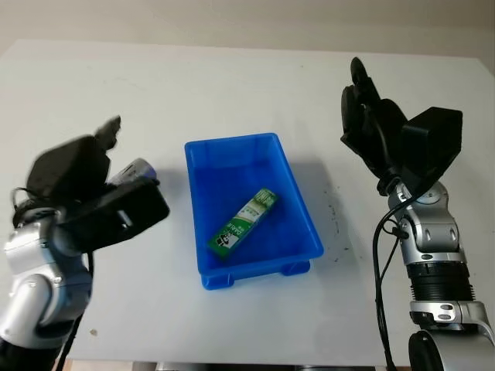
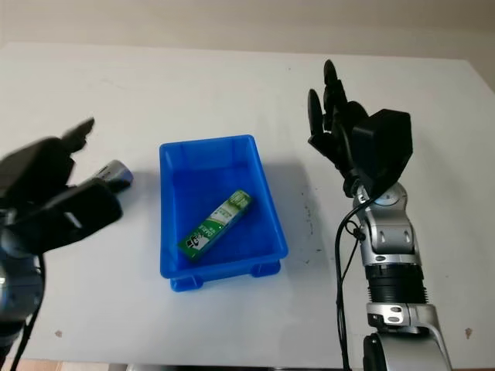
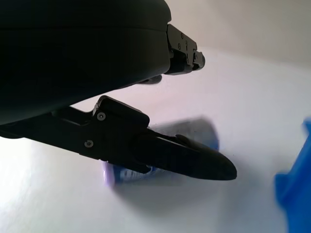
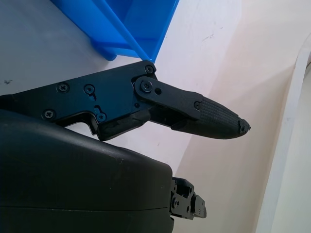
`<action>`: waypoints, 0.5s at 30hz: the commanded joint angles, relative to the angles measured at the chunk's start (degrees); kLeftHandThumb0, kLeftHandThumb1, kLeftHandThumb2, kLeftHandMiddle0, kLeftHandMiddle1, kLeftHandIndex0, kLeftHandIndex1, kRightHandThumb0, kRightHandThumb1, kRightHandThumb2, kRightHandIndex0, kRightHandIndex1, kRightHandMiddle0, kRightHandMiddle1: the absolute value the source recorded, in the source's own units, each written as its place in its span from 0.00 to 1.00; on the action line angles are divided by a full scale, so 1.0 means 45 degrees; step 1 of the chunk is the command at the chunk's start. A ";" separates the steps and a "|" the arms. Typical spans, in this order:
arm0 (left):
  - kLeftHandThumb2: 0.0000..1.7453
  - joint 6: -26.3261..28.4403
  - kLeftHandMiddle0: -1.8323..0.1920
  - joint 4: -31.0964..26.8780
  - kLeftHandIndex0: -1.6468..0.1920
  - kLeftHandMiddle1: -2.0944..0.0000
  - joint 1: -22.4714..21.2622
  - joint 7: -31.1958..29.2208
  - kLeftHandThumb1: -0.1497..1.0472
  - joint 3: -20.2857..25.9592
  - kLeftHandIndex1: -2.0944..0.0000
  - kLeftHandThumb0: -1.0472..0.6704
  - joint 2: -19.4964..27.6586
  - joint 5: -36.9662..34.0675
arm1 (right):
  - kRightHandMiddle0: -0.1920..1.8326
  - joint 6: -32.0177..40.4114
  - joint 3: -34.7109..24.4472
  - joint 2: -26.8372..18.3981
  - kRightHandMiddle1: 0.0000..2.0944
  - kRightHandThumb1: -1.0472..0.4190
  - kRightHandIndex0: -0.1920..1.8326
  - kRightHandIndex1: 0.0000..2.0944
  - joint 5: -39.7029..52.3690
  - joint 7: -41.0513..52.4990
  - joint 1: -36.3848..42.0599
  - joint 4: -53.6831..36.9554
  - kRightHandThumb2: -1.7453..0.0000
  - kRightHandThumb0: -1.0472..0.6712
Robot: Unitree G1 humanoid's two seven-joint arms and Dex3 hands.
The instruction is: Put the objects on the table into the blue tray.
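The blue tray (image 1: 232, 144) stands at the table's middle, and a green and white pack (image 1: 245, 222) lies slanted inside it. Left of the tray a small blue and silver object (image 1: 137, 169) lies on the white table. My left hand (image 1: 116, 166) hovers over it, open, with one finger (image 3: 194, 160) stretched above the object (image 3: 204, 133) and not gripping it. My right hand (image 1: 363, 100) is raised to the right of the tray, open and holding nothing.
The white table (image 1: 232, 77) runs wide behind the tray and to both sides. A tray corner (image 4: 131, 24) lies close to my right hand. Small dark specks mark the surface right of the tray (image 1: 336, 232).
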 commanded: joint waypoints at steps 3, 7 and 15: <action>0.08 -0.0284 0.86 0.0508 0.87 0.97 -0.0533 -0.0752 1.00 -0.0576 0.99 0.08 0.0244 0.0811 | 0.00 0.0004 -0.0045 -0.0075 0.00 0.00 0.00 0.00 0.0030 0.0018 -0.0079 -0.0165 0.59 0.16; 0.05 -0.0317 0.84 0.0908 0.86 0.97 -0.0665 -0.1328 1.00 -0.1063 0.99 0.12 0.0196 0.2141 | 0.00 -0.0036 -0.0044 -0.0064 0.00 0.00 0.00 0.00 0.0025 0.0026 -0.0086 -0.0146 0.58 0.16; 0.03 -0.1261 0.66 0.1884 0.69 0.06 -0.0814 -0.1598 0.96 -0.1773 0.82 0.26 0.0008 0.6065 | 0.00 -0.0019 -0.0095 -0.0007 0.00 0.00 0.00 0.00 0.0147 0.0025 -0.0128 -0.0178 0.59 0.17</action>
